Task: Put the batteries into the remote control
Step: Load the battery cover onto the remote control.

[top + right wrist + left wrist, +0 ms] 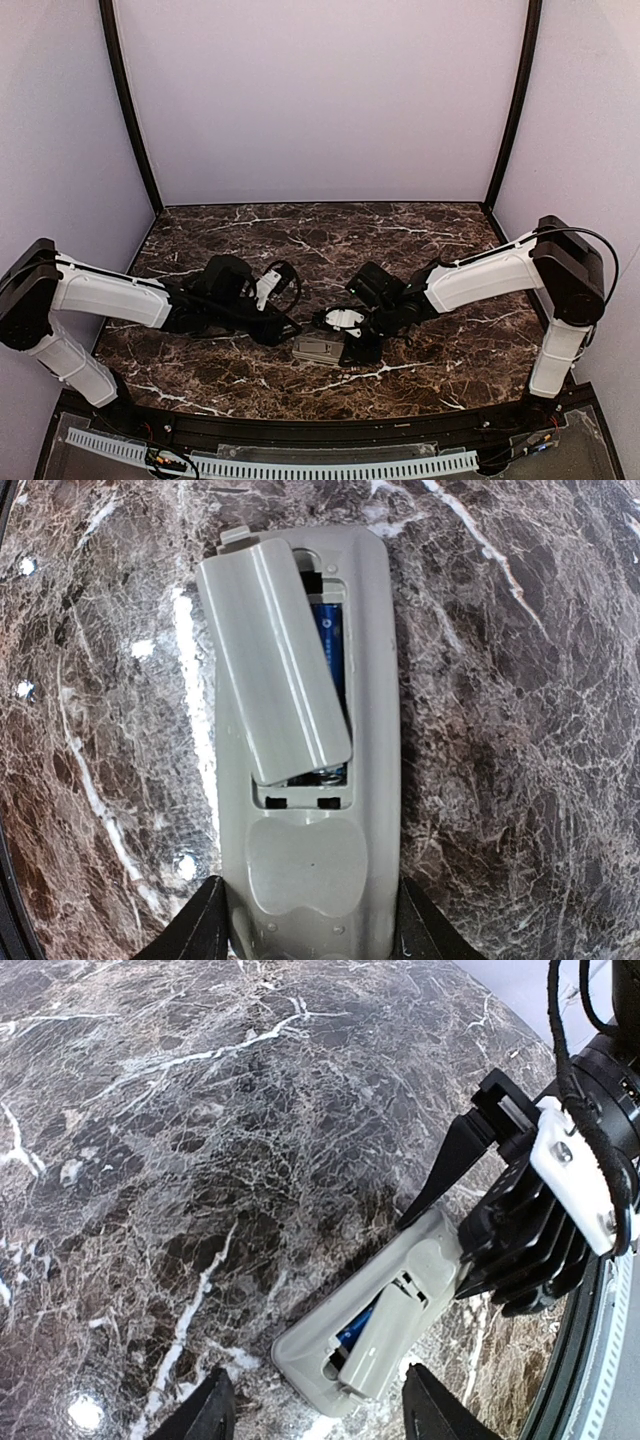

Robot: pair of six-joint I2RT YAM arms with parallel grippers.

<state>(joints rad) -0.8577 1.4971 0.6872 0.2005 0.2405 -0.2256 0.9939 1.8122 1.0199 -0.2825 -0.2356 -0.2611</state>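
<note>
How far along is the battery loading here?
Done: a blue-wrapped battery sits in the recess of the slim grey remote control. In hand: right gripper jaws clamp the remote's end; left gripper open nearby. Left: the flat grey plastic cover lies skewed, not latched.

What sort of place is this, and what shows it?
Probably a robotics lab test cell: a left arm and right arm bolted at the edge of a marble-patterned table, plain lilac walls closing it in, and a remote as the work piece.
</note>
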